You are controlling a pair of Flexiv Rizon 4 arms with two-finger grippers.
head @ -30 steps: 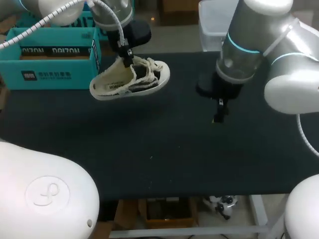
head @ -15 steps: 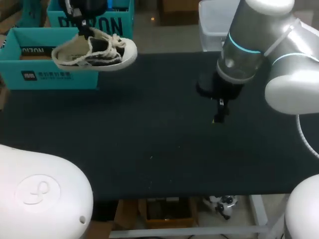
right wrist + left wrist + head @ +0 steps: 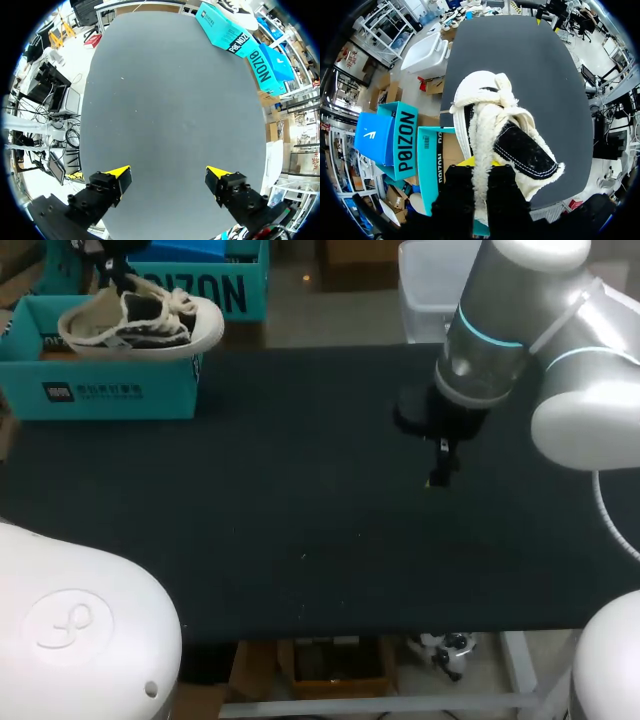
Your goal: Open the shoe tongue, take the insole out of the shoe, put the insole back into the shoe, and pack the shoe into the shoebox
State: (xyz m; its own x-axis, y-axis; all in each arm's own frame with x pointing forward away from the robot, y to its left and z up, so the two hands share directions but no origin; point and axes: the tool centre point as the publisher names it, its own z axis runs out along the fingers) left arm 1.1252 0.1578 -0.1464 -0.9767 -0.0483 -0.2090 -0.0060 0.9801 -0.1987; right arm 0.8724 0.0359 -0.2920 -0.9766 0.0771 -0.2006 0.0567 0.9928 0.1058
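Shoe (image 3: pixel 140 325) in left hand (image 3: pixel 479 167), from above table (image 3: pixel 300 500) to over shoebox (image 3: pixel 100 392).

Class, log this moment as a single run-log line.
phase: packing | left hand: shut on shoe, over shoebox | right hand: open, empty, above table

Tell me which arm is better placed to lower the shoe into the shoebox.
Left. The left gripper is shut on the shoe above the open shoebox. The right gripper hangs open and empty over the table, away from the box.
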